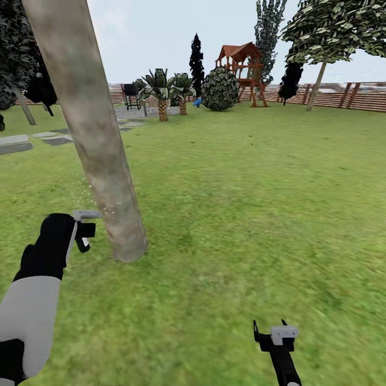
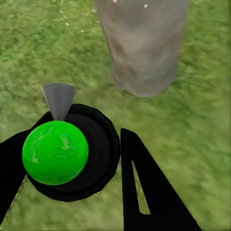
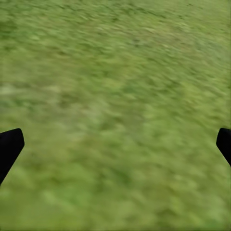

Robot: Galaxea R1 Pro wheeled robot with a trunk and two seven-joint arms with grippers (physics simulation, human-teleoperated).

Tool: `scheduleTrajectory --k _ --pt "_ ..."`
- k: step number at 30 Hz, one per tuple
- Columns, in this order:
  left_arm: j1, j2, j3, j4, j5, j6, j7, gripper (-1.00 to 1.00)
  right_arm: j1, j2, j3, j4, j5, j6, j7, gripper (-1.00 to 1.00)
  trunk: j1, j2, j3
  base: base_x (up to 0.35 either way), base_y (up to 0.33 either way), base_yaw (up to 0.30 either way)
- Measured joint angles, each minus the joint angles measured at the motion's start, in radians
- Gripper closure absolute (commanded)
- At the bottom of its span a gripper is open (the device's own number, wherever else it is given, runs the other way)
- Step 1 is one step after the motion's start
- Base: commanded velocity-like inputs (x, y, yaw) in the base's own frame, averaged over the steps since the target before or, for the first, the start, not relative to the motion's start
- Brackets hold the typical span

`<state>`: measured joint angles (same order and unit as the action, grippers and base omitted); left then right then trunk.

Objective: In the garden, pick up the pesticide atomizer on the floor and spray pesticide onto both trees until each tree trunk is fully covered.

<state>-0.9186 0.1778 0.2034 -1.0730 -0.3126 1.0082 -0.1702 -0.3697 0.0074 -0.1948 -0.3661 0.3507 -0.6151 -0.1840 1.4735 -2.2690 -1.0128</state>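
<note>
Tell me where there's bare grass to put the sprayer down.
Open lawn runs from the near tree trunk to the right end effector. It's tight where the left end effector, shut on the atomizer, sits by the trunk's base.

Far across the lawn, a red-roofed wooden playhouse (image 1: 244,72) stands beside a round leafy bush (image 1: 220,89), with two short palms (image 1: 170,92), a dark chair (image 1: 131,95) and narrow dark cypresses (image 1: 197,60) nearby.

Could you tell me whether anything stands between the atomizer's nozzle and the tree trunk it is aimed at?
Nothing visible does. The left pincer holds the atomizer, and only open grass lies between its nozzle and the tree trunk.
</note>
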Motion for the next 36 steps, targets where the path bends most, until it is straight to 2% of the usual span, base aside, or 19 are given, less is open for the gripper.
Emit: scheduleTrajectory --k 6,14,29,36 --pt "0.004 0.011 -0.001 -0.003 -0.007 -0.002 0.000 1.00 0.000 -0.001 0.000 0.001 0.001 0.000 0.001 -1.00 0.000 0.000 0.000 0.206 0.000 0.000" --pt "0.004 0.009 -0.002 -0.002 -0.005 0.000 0.000 1.00 0.000 -0.001 0.001 0.001 0.001 0.000 0.000 -1.00 0.000 0.000 0.000 0.329 -0.009 0.000" --pt "0.023 0.009 0.000 -0.002 -0.006 -0.002 0.000 1.00 0.000 -0.001 0.001 0.001 0.001 0.000 0.001 -1.00 0.000 0.000 0.000 0.037 -0.258 0.001" --pt "0.023 0.010 0.005 -0.002 -0.005 0.000 0.000 1.00 0.000 -0.001 0.001 0.001 0.001 0.000 0.001 -1.00 0.000 0.000 0.000 0.175 -0.231 0.227"
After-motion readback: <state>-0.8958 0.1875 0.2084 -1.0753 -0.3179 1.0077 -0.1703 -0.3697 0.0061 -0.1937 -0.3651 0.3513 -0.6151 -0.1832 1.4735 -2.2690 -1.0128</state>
